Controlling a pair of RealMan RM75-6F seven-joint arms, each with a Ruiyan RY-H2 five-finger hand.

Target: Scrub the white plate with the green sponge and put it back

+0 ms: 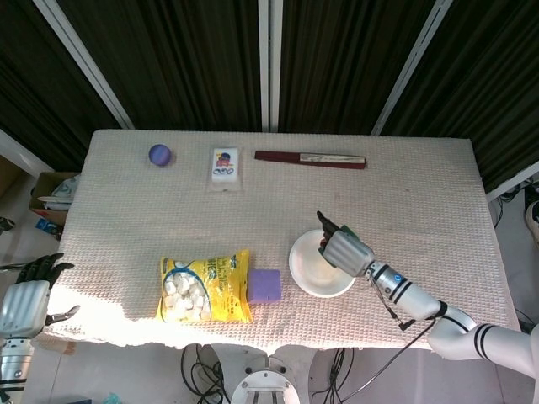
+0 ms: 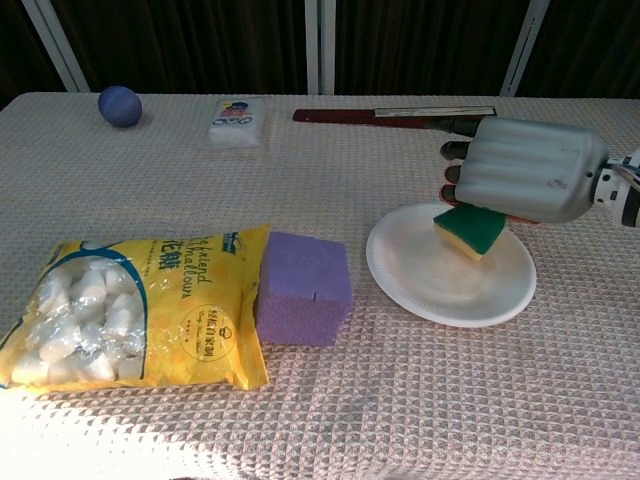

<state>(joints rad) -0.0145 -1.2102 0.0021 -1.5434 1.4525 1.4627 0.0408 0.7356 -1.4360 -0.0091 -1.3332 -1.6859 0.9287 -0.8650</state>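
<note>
Clearly mid-scrub: right robot hand (image 2: 528, 180) clamped on green sponge (image 2: 468, 229), pressed over white plate (image 2: 450, 267) toward table's front right. Next, probably more strokes, then sponge set down. Left robot hand (image 1: 25, 300) empty, fingers apart.

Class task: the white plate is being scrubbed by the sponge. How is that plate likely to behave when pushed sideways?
The white plate looks thin and shallow, so it is probably light and may slide on the woven tablecloth. Nothing steadies it: the right hand holds only the green sponge and the left hand is off the table. Pressure near its rim might tip it.
</note>
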